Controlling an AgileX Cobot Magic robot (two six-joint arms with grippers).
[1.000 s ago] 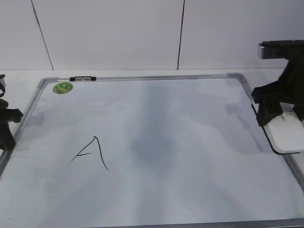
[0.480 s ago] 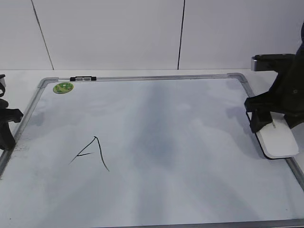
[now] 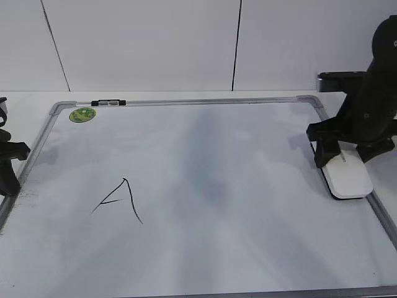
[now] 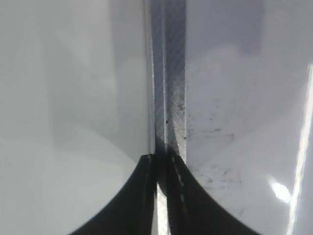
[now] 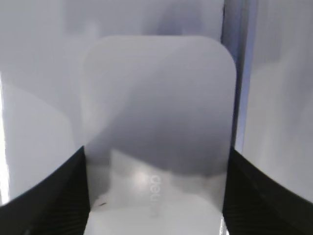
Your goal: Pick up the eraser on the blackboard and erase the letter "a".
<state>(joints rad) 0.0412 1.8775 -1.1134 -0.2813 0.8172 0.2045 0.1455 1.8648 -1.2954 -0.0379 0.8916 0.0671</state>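
The white eraser (image 3: 348, 178) lies low over the right side of the whiteboard (image 3: 217, 136), just inside its grey frame. My right gripper (image 3: 351, 156) is shut on it. In the right wrist view the black fingers (image 5: 54, 196) press both long sides of the eraser (image 5: 159, 107), whose grey lettering faces up. No small lowercase "a" shows on the board. Only a capital "A" (image 3: 121, 198) is drawn at the lower left. My left gripper (image 3: 7, 169) is shut and empty at the board's left edge, over the frame (image 4: 171, 73) in the left wrist view (image 4: 161, 164).
A small black-and-clear marker (image 3: 108, 102) lies on the top frame, with a round green sticker (image 3: 82, 114) in the top left corner. Dark smudges mark the board by the left frame (image 4: 215, 132). White table surrounds the board, with a white wall behind.
My right gripper has moved left with the eraser, from over the right frame to just inside the board. The left arm has not moved.
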